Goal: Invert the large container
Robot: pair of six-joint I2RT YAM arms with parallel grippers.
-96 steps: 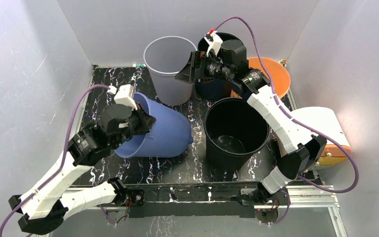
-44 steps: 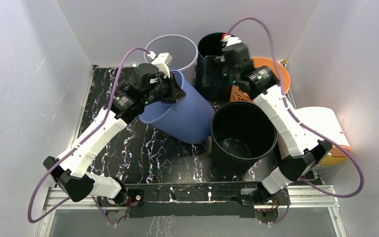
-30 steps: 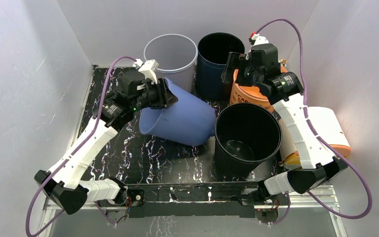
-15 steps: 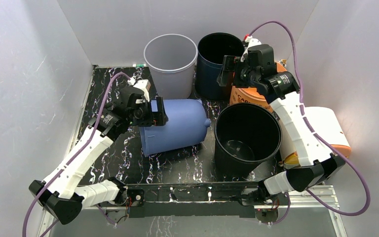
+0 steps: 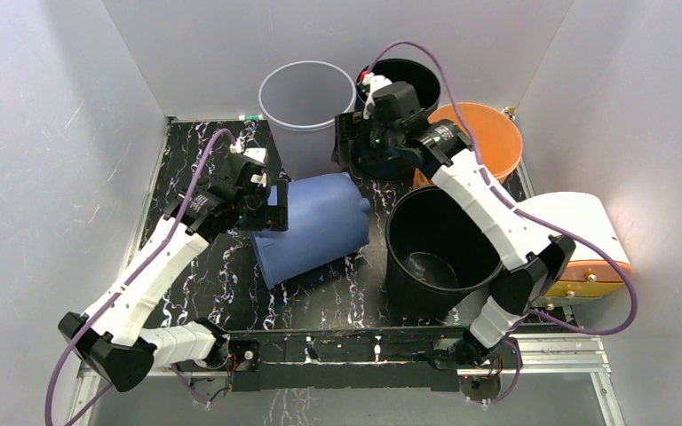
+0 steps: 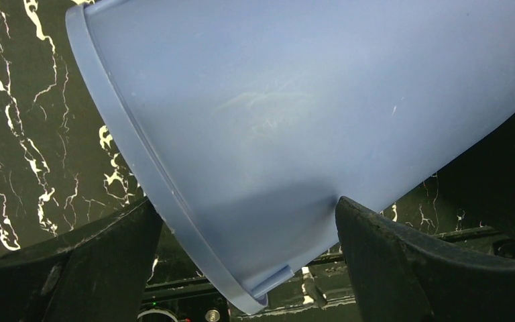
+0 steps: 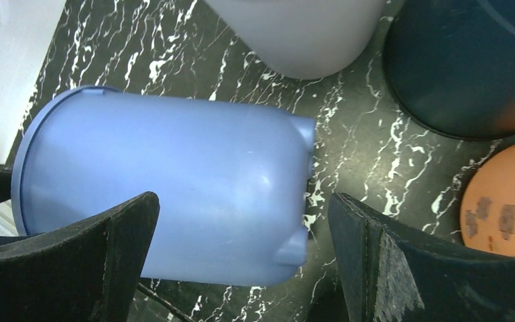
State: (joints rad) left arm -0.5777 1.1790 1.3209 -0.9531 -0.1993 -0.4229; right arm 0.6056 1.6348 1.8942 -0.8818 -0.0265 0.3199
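Top view: the blue container lies on its side just left of the black bucket, base toward the bucket, rim at the left gripper. Left wrist view: its fingers are spread wide astride the rim, clamping nothing. Right wrist view: the right gripper, likewise spread, is angled down toward the container's wall; bare table lies toward the bucket.

Grey bin, navy bin, orange tub, black bin

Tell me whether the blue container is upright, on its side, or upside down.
On its side. The blue container's wall faces up, its rim toward the left gripper and its base toward the black bucket.
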